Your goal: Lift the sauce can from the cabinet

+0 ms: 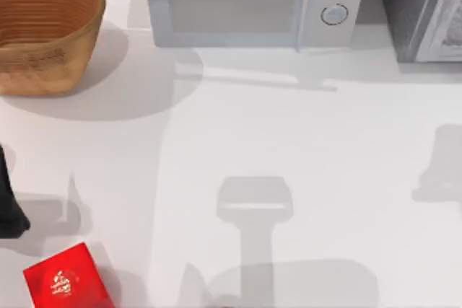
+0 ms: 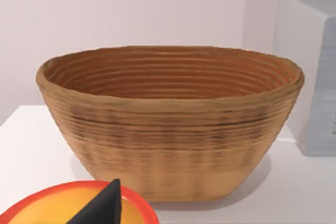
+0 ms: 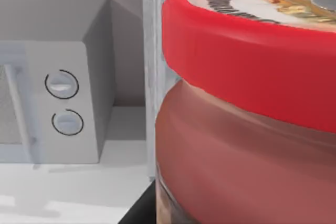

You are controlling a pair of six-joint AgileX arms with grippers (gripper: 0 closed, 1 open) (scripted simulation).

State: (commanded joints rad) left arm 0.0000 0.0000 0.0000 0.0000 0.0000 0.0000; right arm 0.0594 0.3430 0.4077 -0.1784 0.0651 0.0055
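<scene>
The sauce can (image 3: 247,145) looms right up against the right wrist camera, its red-rimmed lid and reddish body upright, so the right pincer (image 3: 137,211) sits very close to it. A dark sliver of that pincer shows at the can's foot. Whether it is clenched on the can or released, I cannot tell. Just behind the can rises the pale edge of the cabinet (image 3: 149,51), and farther off stands the microwave (image 3: 58,103), its two knobs facing this way. The can therefore lies on the microwave's knob side, at the cabinet that stands just beside the microwave.

Judging from this, the approach looks finished. The grip is either on or about to be made, and I cannot tell if the can is off its resting surface yet. The lift out and clear of the cabinet appears to be what remains.

The left arm (image 1: 9,200) is parked over the counter (image 1: 289,142), well apart from the microwave on its door side and near the red box (image 1: 66,279). The left pincer (image 2: 102,205) shows one dark tip, and its state cannot be told. It looks toward the basket (image 2: 168,129), which stands beside the microwave on the side away from the cabinet.
</scene>
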